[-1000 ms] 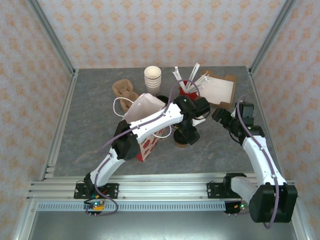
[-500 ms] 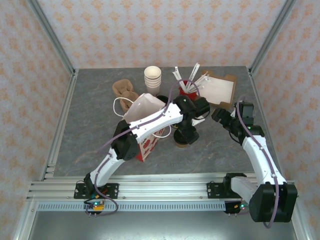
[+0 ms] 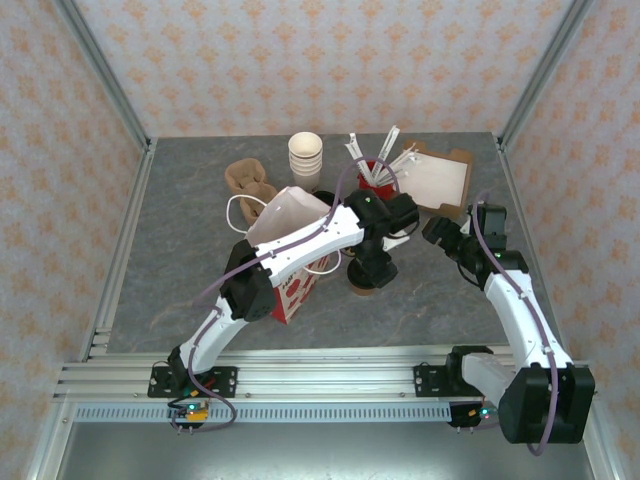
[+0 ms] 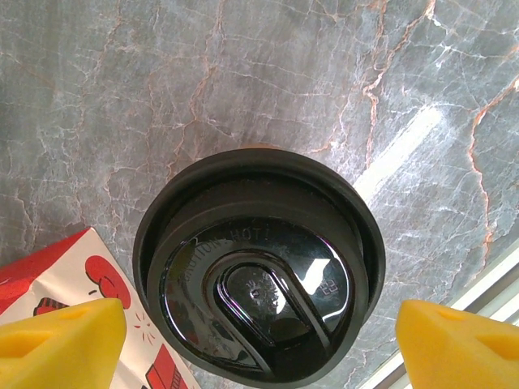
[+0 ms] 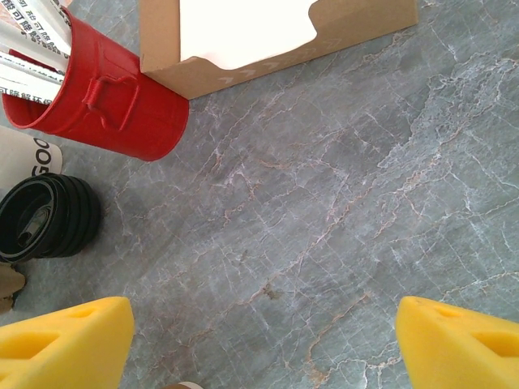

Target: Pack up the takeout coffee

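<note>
Red bucket beside cardboard box, black lids

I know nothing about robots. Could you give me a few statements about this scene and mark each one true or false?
1. The coffee has a black lid on. True.
2. The left gripper is shut on the coffee. False: its jaws stand open, one on either side of the lid.
3. The coffee is inside the bag. False: it stands on the table beside the bag.
4. The right gripper is open and holds nothing. True.
</note>
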You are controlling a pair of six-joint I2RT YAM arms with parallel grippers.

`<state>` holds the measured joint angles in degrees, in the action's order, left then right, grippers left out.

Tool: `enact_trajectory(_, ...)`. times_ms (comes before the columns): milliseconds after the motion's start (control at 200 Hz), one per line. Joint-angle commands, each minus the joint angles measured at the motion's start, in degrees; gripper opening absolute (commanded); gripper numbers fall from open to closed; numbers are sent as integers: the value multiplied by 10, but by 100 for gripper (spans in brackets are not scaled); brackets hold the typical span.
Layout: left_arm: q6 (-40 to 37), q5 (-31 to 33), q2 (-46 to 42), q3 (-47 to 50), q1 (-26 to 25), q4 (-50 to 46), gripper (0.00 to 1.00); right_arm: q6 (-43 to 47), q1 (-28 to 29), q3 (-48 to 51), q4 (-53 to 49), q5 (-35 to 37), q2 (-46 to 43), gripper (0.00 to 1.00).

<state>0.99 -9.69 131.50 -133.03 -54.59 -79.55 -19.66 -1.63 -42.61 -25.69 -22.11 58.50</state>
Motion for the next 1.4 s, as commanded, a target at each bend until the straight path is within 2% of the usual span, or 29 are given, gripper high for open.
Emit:
enact_trajectory(0,-15,-6,-2,1,7,-21,87,9,4,4,2,-3,4,85)
enact_trajectory(1071,-20,-33,29,2,9,-28,85,10,5,4,2,-5,6,85)
enact_trajectory(1396,-20,-35,31,3,10,-27,77,10,5,5,2,-4,6,85)
